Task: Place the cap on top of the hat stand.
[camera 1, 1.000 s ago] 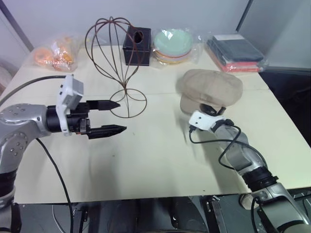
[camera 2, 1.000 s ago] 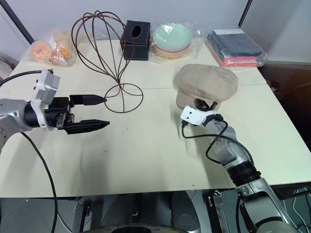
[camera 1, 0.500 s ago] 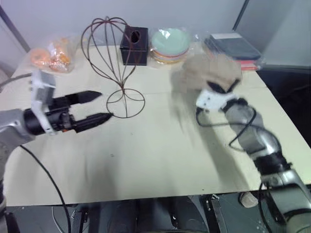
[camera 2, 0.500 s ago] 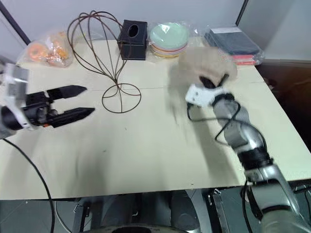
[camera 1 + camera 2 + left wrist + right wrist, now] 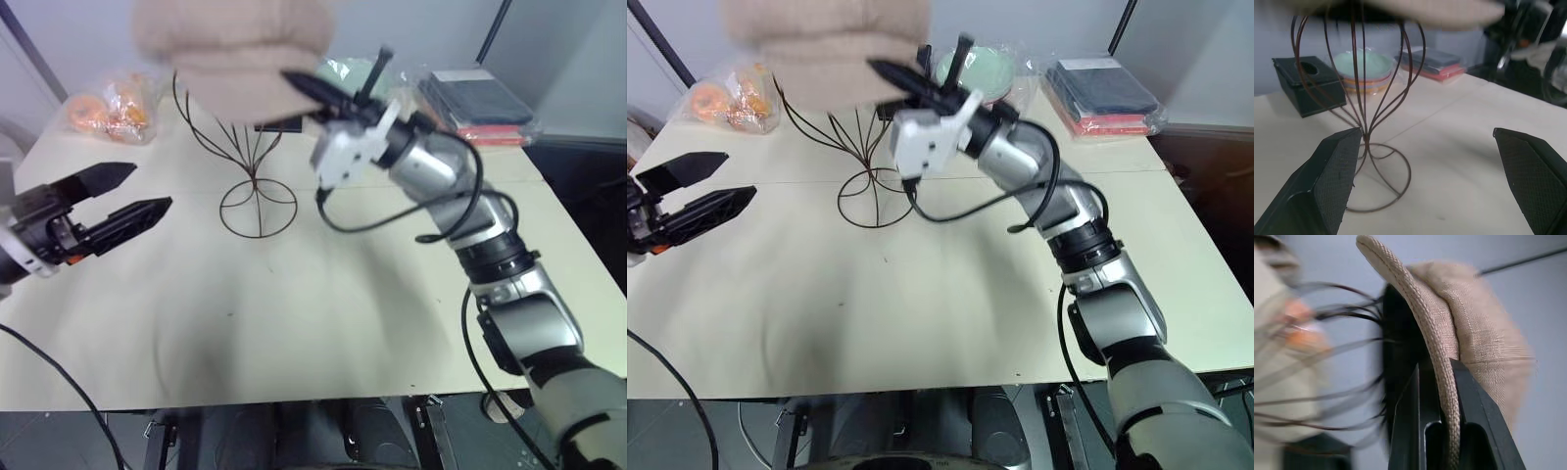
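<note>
Two black fingers of the right gripper (image 5: 1442, 396) pinch the brim of the cap (image 5: 235, 49), held at the frame's top centre-left, over the hat stand (image 5: 257, 176). At left edge, the left gripper (image 5: 132, 194) is spread, empty.

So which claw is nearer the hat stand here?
Right. The right claw, shut on the cap, is up beside the hat stand cage; the open left claw sits apart, off to the stand's left.

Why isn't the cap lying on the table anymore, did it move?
Yes. The cap, gripped by the right end effector, went up and left, from the table to above the hat stand.
</note>
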### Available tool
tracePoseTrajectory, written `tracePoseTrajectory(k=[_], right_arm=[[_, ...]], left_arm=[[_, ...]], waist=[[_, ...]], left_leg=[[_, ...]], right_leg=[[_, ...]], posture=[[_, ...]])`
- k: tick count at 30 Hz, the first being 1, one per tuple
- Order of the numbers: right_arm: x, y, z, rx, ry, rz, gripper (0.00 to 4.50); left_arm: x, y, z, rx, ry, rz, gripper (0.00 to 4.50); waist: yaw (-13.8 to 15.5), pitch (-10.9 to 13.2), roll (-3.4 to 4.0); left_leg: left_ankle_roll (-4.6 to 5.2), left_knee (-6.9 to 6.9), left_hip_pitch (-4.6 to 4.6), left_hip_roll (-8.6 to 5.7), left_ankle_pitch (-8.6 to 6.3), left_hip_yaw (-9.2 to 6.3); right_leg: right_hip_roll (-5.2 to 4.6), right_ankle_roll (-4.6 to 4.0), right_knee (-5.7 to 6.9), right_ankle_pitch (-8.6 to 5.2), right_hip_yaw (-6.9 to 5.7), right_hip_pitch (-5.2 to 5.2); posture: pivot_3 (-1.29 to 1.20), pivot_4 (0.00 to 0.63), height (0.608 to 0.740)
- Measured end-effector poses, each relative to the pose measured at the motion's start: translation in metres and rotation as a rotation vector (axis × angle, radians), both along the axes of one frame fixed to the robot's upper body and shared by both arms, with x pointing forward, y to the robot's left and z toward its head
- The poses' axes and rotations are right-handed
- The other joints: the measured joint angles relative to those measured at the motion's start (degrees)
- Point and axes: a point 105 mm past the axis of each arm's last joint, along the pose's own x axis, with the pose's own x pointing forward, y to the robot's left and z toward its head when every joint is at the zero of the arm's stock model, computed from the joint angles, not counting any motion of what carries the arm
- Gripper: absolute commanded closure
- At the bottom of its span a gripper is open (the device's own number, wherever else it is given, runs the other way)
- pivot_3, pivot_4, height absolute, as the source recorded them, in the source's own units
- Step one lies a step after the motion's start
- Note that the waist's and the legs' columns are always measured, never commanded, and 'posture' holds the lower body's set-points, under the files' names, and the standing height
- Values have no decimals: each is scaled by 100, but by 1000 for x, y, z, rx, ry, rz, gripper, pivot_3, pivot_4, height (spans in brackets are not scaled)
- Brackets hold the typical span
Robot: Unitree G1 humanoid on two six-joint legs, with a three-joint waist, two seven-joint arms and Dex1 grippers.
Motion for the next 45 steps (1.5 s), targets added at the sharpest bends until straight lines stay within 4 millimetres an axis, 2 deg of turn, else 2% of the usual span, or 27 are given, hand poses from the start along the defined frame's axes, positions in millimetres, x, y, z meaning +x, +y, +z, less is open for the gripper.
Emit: tracePoseTrajectory(k=[1, 3, 9, 13, 14, 15, 16, 18, 21, 24, 29, 31, 33, 34, 38, 42, 45], right_arm=[[-1, 2, -13, -35, 26, 14, 4457], [-2, 4, -22, -60, 48, 21, 4457], [-3, 11, -21, -58, 39, 23, 4457], [-2, 15, -22, -51, 48, 19, 3029], [-2, 17, -22, -45, 54, 19, 2393], [-3, 18, -22, -44, 54, 17, 2027], [-4, 18, -21, -46, 47, 13, 1414], [-6, 19, -21, -50, 35, 10, 458], [-6, 9, -36, -87, 70, -21, 458], [-6, -17, -55, -128, 130, -69, 458], [-25, -62, -55, -178, 153, -69, 458], [-34, -86, -64, -217, 281, -72, 458], [-36, -102, -64, -186, 418, -79, 458], [-36, -112, -60, -155, 541, -88, 218], [-42, -148, -35, -22, 918, -95, 218], [-65, -151, -9, 126, 1244, 96, 218], [-82, -149, 17, 169, 1355, 223, 218]], left_arm=[[-1, 1, -1, -2, 6, 3, 0], [-1, 1, -1, -1, 8, 6, 0], [-1, 1, 3, 12, 4, 8, 0], [1, -3, -1, 38, 16, -7, 0], [1, -4, -2, 48, 19, -12, 0], [2, -5, -2, 58, 21, -19, 0], [2, -7, -3, 69, 22, -26, 0], [2, -9, -4, 93, 23, -40, 0], [-2, -23, -3, 169, 7, -97, 0], [-5, -40, -4, 270, -21, -161, 0], [-7, -62, -7, 469, -116, -214, 0], [-1, -72, -6, 597, -213, -204, 0], [6, -77, -6, 663, -282, -179, 0], [11, -81, -5, 706, -346, -157, 0], [23, -92, -17, 863, -509, -114, 0], [40, -102, -23, 940, -640, -35, 0], [49, -113, -23, 962, -733, 18, 0]], waist=[[-4, 1, 1], [-11, 1, 2], [-15, 1, 2], [-15, 1, 2], [-14, 1, 2], [-11, 2, 2], [-7, 2, 2], [-6, 1, 2], [10, 1, 2], [28, 2, 2], [5, 4, 3], [45, 4, 3], [21, 6, 7], [13, 10, 13], [7, 11, 15], [15, 12, 16], [25, 11, 13]], left_leg=[[0, 0, 0, 0, 0, 0], [0, 0, 0, 2, 0, 0], [-1, -5, 2, 3, 0, 0], [-1, -5, 2, 2, 0, 2], [-1, -5, 2, 2, 0, 2], [-1, -5, 2, 2, 0, 2], [-1, -5, 1, 2, 0, 2], [-1, -4, 1, 2, 0, 2], [-1, -4, 1, 1, 0, 2], [-1, -3, 0, -2, 0, 2], [0, -5, 1, -3, 0, 5], [1, -4, 3, -3, 0, 1], [1, -2, 5, -2, 0, 7], [1, 0, 5, 0, 0, 8], [4, -3, 6, 8, -1, 7], [7, -1, 3, 14, -3, 7], [8, 1, 1, 11, -4, 8]], right_leg=[[0, 0, 1, 0, 0, -1], [3, 0, 4, 0, 0, -4], [11, 0, 4, 0, 0, -7], [12, -1, 4, 0, 0, -6], [12, -1, 4, 0, 0, -7], [12, 0, 4, 0, 0, -7], [12, -1, 4, 0, -1, -7], [12, -1, 3, 0, -1, -6], [7, -2, 1, -1, -3, -1], [6, -5, -5, -3, -3, 3], [14, -3, -7, -2, -3, 3], [18, -2, -13, -2, -3, 14], [18, -2, -14, -2, 0, 15], [18, -3, -14, -2, 1, 15], [24, -3, -14, -2, 1, 15], [28, -2, -17, -1, 1, 14], [26, -2, -22, -1, 1, 15]], posture=[[0, 150, 740], [0, 150, 740], [0, 150, 740], [0, 150, 740], [0, 150, 740], [0, 150, 740], [0, 150, 740], [0, 150, 740], [0, 150, 740], [0, 150, 740], [0, 150, 740], [0, 150, 740], [0, 150, 740], [0, 150, 740], [0, 150, 740], [0, 150, 740], [0, 150, 740]])
